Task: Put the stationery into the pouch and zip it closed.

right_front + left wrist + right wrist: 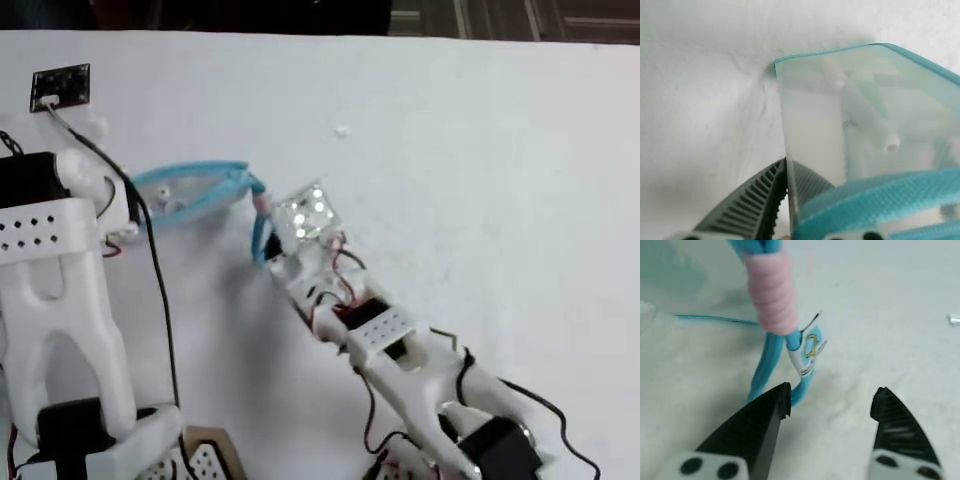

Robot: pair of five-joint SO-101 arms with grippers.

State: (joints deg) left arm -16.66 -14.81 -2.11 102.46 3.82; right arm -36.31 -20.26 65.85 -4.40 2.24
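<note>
The clear pouch [190,192] with blue trim lies on the white table, left of centre. Pale stationery [865,120] shows through its wall. My left gripper [787,167] is shut on the pouch's clear side wall [810,130], just under the blue zipper band [880,200]. At the pouch's other end a blue pull strap [767,360] with a pink wrap [771,292] and a small tag [810,352] hangs down to the table. My right gripper [832,405] stands open just before the strap's loop, one black finger [765,422] close beside it and apart from it.
A small black board [60,87] with a cable lies at the far left of the table. A tiny white scrap [342,131] sits beyond the pouch. The left arm's white base [60,320] and a cardboard piece [205,450] fill the near left.
</note>
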